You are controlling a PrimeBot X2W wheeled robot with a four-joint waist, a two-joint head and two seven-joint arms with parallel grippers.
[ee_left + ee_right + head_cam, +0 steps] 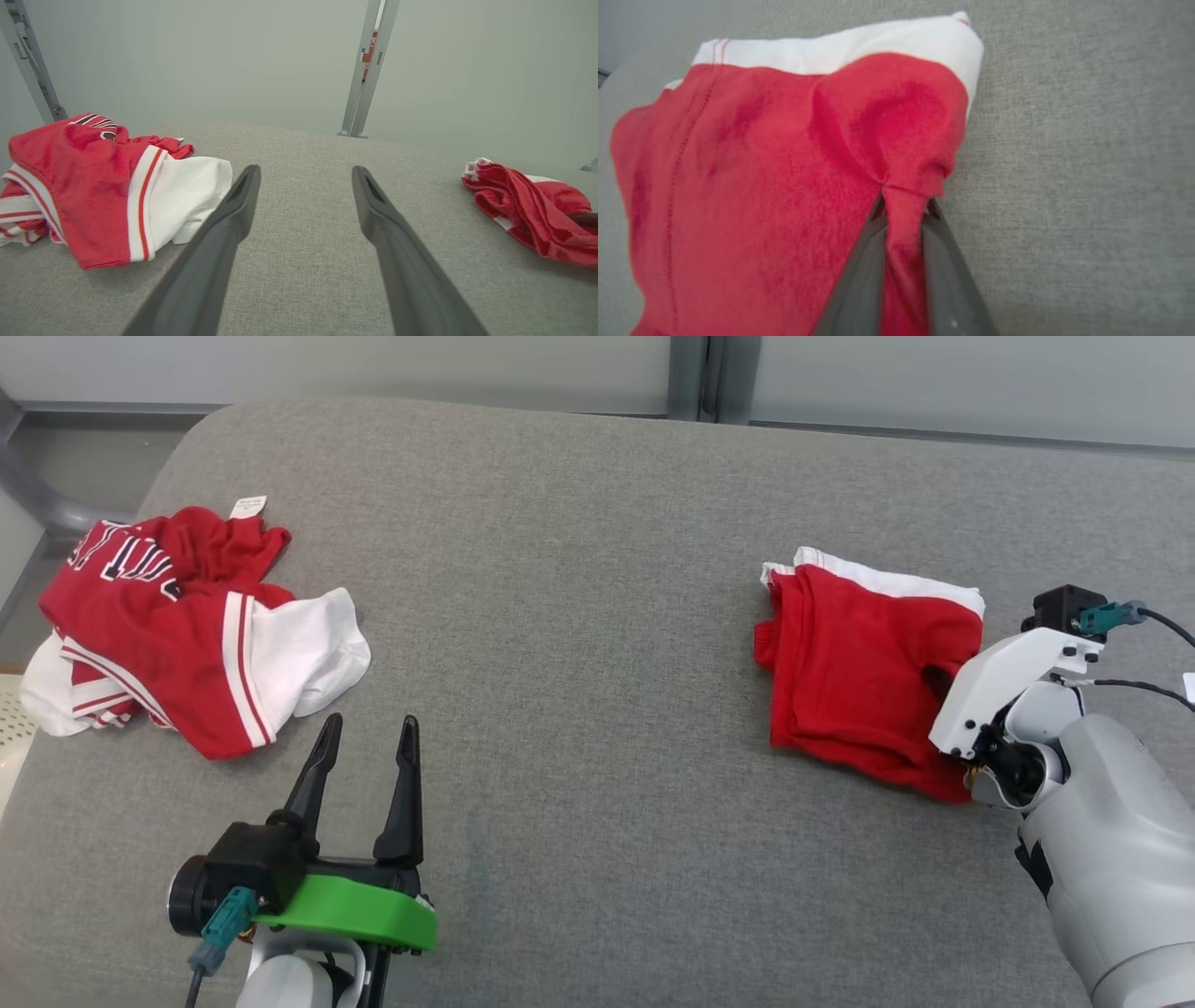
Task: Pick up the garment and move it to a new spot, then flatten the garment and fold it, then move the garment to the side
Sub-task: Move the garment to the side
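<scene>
The garment (854, 663) is a folded red piece with a white band along its far edge, lying on the right of the grey padded table (579, 616). My right gripper (945, 691) reaches into its near right edge from under the white wrist housing. In the right wrist view the right gripper (903, 205) is shut on a pinched ridge of the garment (761, 163). My left gripper (369, 728) hovers open over bare table at the lower left, nothing between its fingers. The left wrist view shows the left gripper (306, 172) open and the garment (528, 205) at far right.
A crumpled red and white jersey (177, 625) with a small white tag lies at the table's left edge, just beyond my left gripper; it is also in the left wrist view (93, 186). A pale wall and a metal post (369, 70) stand behind the table.
</scene>
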